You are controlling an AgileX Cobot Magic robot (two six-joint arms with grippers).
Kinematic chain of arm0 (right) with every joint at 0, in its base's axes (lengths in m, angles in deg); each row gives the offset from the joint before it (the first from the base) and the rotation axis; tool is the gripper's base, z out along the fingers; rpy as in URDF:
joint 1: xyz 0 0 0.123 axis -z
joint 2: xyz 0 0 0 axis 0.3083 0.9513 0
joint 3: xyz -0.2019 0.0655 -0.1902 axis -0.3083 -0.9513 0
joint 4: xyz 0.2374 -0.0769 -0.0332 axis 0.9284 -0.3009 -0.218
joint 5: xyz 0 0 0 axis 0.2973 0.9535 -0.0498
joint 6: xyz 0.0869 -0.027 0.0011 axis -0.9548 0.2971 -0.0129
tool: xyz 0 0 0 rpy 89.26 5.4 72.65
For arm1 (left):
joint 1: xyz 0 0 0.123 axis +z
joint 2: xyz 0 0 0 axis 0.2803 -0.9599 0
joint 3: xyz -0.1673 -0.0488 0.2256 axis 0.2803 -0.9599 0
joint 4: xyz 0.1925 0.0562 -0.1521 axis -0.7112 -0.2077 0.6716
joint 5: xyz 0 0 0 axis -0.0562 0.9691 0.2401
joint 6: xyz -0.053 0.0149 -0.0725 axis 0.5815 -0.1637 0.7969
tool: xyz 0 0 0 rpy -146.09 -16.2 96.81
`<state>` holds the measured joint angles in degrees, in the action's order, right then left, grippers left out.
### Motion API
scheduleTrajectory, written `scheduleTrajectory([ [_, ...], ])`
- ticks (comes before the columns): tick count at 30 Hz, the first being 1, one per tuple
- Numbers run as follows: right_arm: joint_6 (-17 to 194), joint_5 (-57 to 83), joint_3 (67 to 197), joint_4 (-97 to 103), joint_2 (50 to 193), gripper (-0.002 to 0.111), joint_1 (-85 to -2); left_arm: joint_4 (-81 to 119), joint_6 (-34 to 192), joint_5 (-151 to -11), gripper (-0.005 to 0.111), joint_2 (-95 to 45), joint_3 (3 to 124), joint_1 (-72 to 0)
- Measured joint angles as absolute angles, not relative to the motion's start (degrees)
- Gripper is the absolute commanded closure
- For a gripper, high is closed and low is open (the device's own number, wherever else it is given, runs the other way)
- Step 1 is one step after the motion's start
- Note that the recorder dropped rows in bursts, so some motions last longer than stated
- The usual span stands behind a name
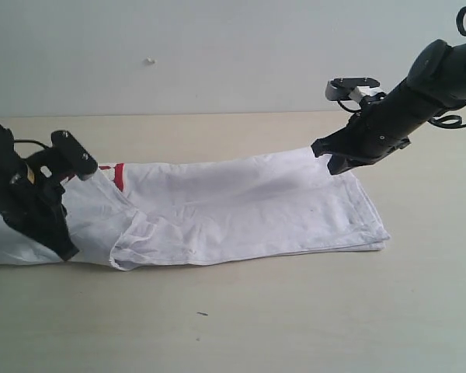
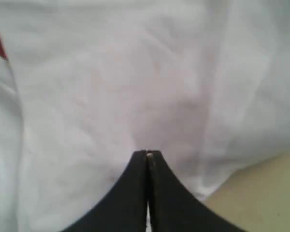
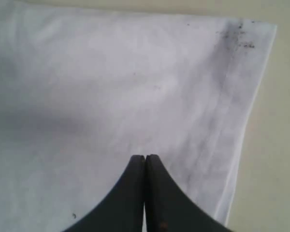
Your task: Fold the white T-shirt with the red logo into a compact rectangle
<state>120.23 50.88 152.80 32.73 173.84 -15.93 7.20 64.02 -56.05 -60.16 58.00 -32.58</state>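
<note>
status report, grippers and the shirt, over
Left gripper shut on long-folded white cotton T-shirt beside the red logo strip. Right gripper shut, empty, above its opposite corner. Nothing seen blocking.

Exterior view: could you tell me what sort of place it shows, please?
Probably a robotics lab bench: bare beige tabletop, plain pale wall, black left gripper and right gripper over a white T-shirt.
</note>
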Motion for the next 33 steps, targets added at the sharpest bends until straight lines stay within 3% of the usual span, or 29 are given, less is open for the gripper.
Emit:
scheduleTrajectory([
  [9,120.2,51.1,152.8,32.7,173.8,0.108,-15.9,29.2,46.1,-58.9,0.107,-60.5,58.0,-35.4],
  [24,120.2,52.2,152.8,32.7,173.8,0.108,-15.9,30.4,42.3,-55.0,0.107,-62.6,58.0,-40.5],
  [28,120.2,53.0,152.8,32.7,173.8,0.108,-15.9,30.1,45.5,-54.1,0.107,-58.7,58.0,-38.0],
  [33,120.2,54.1,152.8,32.7,173.8,0.108,-15.9,29.9,52.6,-54.2,0.107,-57.9,56.8,-29.1],
])
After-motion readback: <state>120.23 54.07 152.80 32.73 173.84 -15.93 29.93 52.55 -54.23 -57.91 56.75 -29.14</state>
